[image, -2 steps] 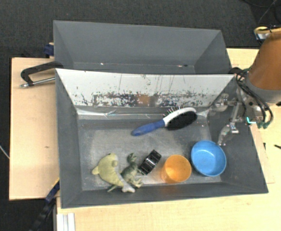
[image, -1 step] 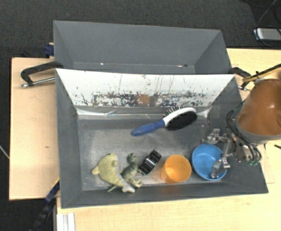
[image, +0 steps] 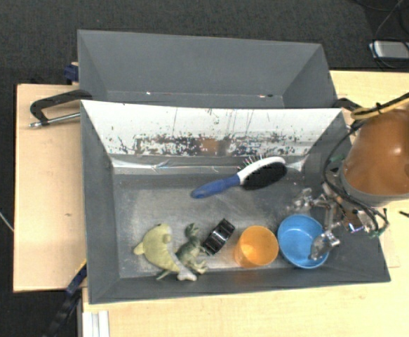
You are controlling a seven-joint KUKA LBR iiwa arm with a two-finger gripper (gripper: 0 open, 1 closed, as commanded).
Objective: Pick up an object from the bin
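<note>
Round blue plastic cup [image: 299, 241] sits in the bin's front-right corner, mouth up, upright on the floor. Gripper [image: 320, 227] is down at the cup's right rim, its metal parts overlapping the rim edge. Can't tell how far it is spread, or whether it has the cup wall clamped, because the metalwork is too cluttered to read.

Orange plastic cup [image: 257, 247] is just left of the blue one, touching or nearly so, also mouth up. Next left along the front wall are a small black clip [image: 219, 235], a dark green toy dinosaur [image: 190, 253] and a pale yellow-green soft toy animal [image: 156, 250], the last two touching.

Hairbrush with blue handle and white head with black bristles [image: 243, 177] lies by the back wall, well apart from the cups. Grey metal bin [image: 99, 209].
</note>
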